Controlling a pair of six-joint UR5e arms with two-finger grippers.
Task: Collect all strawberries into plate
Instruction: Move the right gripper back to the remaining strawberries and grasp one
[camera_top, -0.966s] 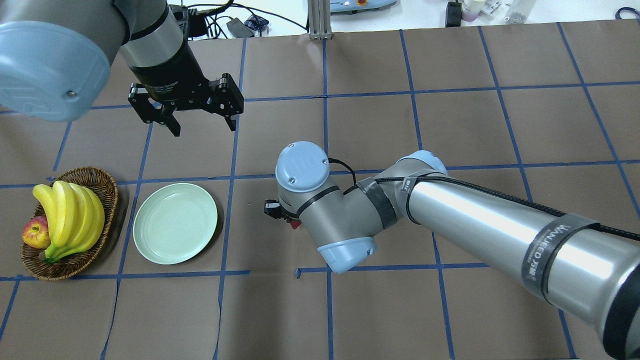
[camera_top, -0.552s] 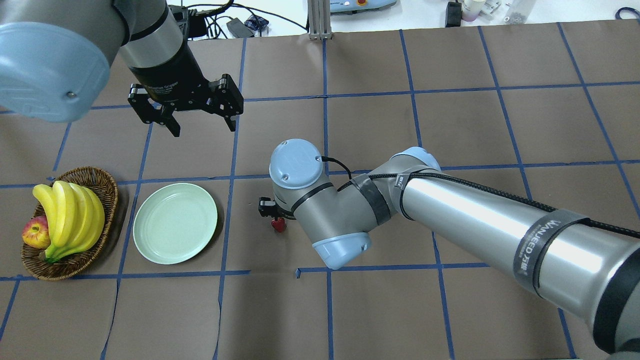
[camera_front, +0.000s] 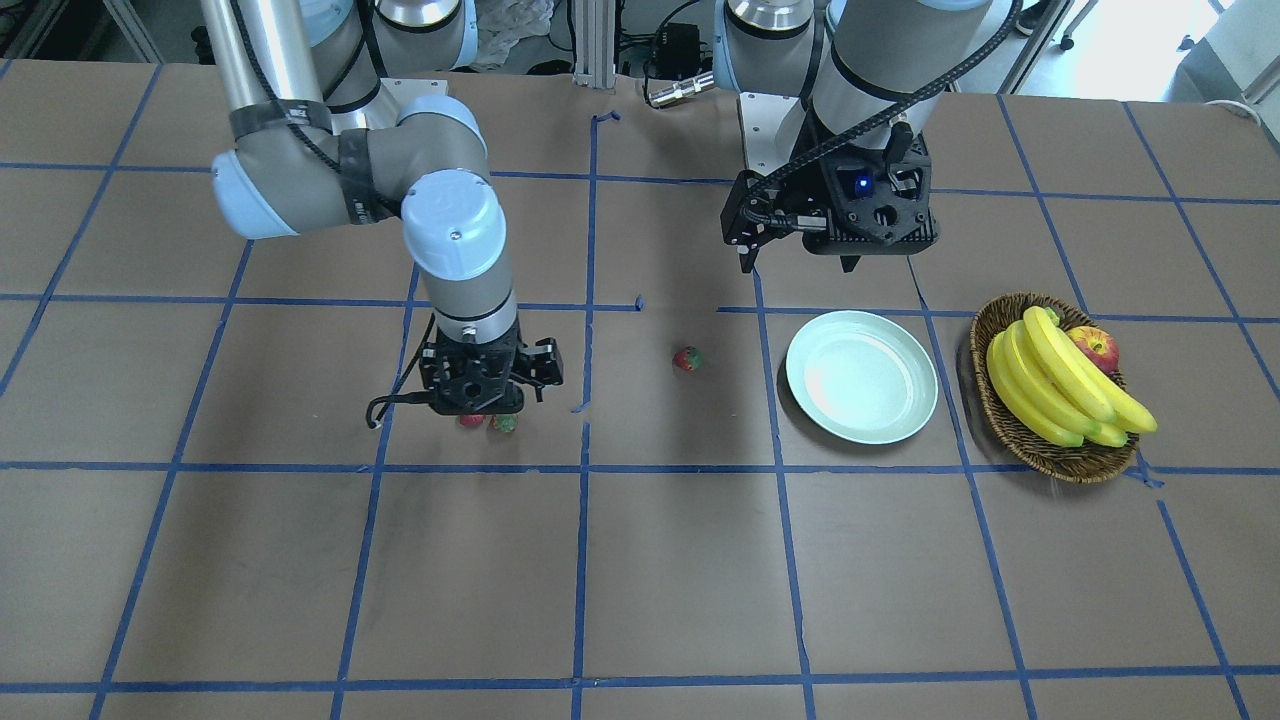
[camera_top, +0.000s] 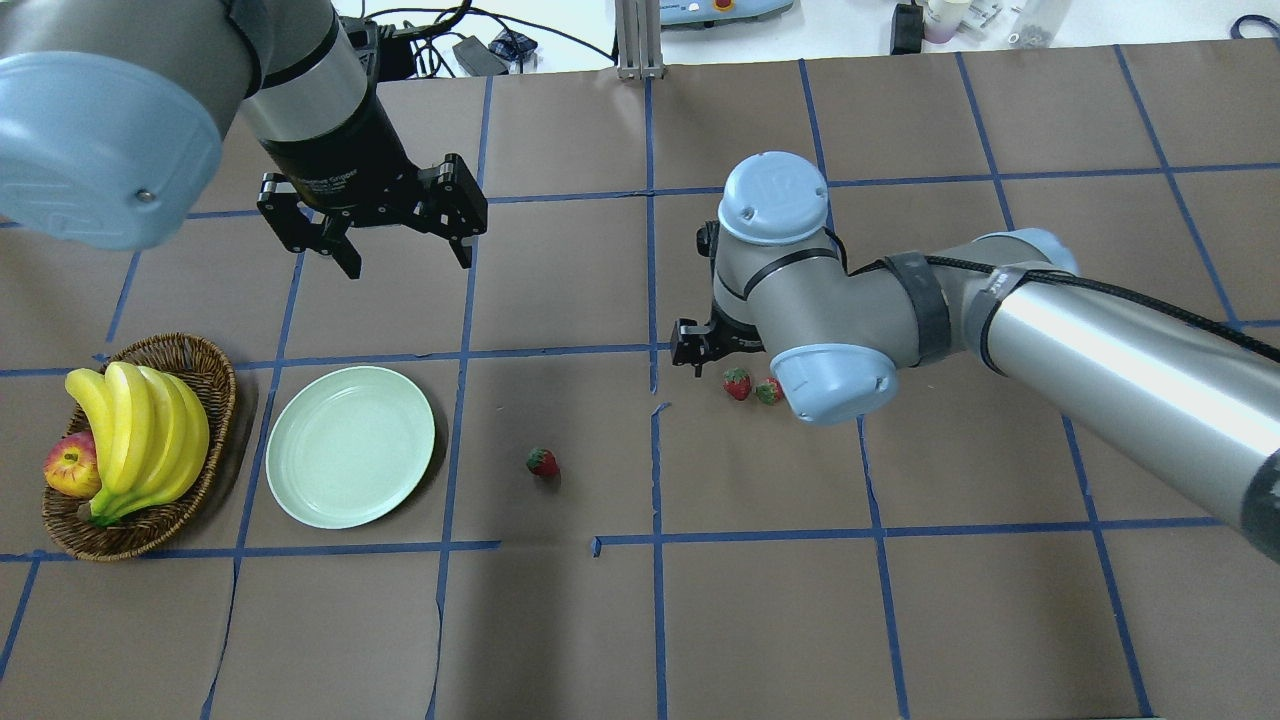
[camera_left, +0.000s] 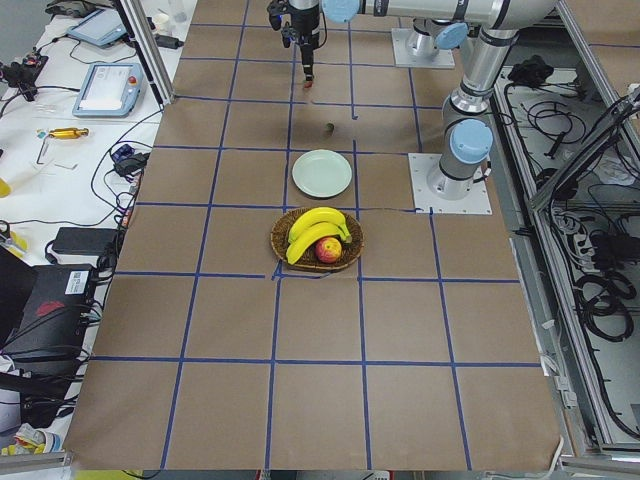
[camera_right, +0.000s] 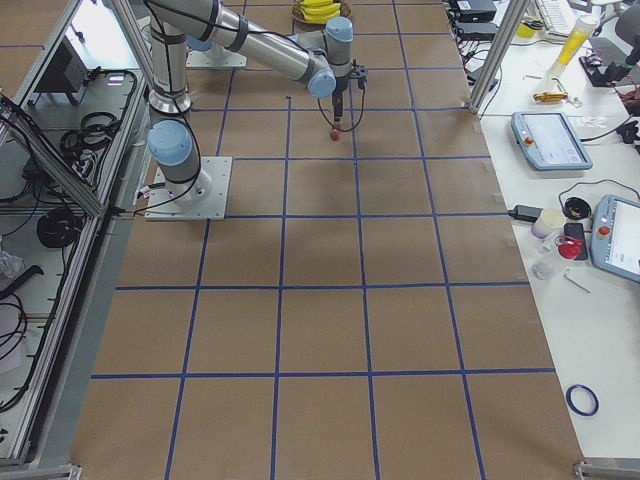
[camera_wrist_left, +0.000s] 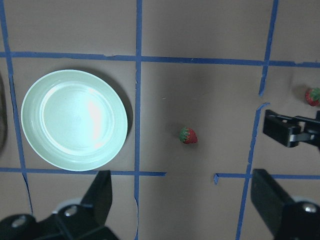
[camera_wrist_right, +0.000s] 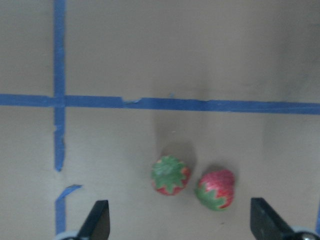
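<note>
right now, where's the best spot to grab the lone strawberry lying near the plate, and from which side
Grip the lone strawberry across its red body, at the widest part behind the green cap, coming straight down from above. It lies on its side with the cap toward the plate, and nothing touches it, so both flanks are probably reachable.

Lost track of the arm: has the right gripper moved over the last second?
Yes. In the overhead view the right gripper went rightward, away from the plate, to the pair of strawberries.
</note>
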